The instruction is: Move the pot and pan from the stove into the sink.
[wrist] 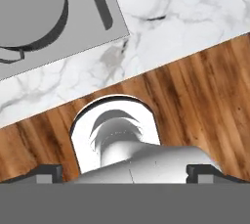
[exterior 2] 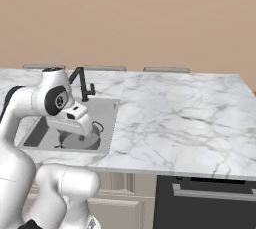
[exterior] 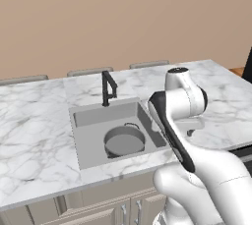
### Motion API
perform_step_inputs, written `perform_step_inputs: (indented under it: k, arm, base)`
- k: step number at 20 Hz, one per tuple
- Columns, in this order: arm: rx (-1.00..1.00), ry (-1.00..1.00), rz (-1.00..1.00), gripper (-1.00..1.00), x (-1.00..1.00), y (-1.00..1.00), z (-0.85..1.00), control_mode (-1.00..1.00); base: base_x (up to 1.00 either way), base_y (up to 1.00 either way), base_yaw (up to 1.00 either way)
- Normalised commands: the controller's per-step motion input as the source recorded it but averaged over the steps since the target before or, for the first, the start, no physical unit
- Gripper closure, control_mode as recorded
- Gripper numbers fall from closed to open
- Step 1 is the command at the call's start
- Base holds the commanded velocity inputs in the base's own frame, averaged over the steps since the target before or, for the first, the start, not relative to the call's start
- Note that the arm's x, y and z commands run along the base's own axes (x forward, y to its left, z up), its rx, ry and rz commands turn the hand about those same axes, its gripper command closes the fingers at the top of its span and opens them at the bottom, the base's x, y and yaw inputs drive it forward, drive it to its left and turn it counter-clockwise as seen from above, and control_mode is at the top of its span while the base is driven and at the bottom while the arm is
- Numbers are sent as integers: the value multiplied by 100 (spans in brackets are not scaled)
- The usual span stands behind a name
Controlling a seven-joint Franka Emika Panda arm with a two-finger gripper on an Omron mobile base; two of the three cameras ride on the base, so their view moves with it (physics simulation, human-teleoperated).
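Gripper [wrist: 125, 171] hangs empty above the counter's [wrist: 185, 12] front edge, jaws spread wide, apparently clear of the sink [exterior: 88, 118]. Pot [exterior: 124, 141] sits upright inside the basin, so that half looks done; the pan likely comes next.

Both base views look forward and down from behind the arm, left and right, sharing the sink [exterior: 88, 116] in the worktop [exterior: 34, 130]. The hand view looks steeply down, close over the worktop's edge.
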Motion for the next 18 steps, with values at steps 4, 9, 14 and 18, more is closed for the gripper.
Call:
perform_step_inputs:
  k: [4,9,14,18]
  arm:
    - [-11,2,18,-100,-78,-25,-21,-100]
    - [-2,-37,19,-100,-39,-34,-25,-100]
    - [1,-36,13,-100,-17,-17,-8,-100]
    - [0,-1,1,-100,-4,0,0,-100]
  base:
    - [0,0,0]
    - [0,0,0]
    - [0,0,0]
    - [0,0,0]
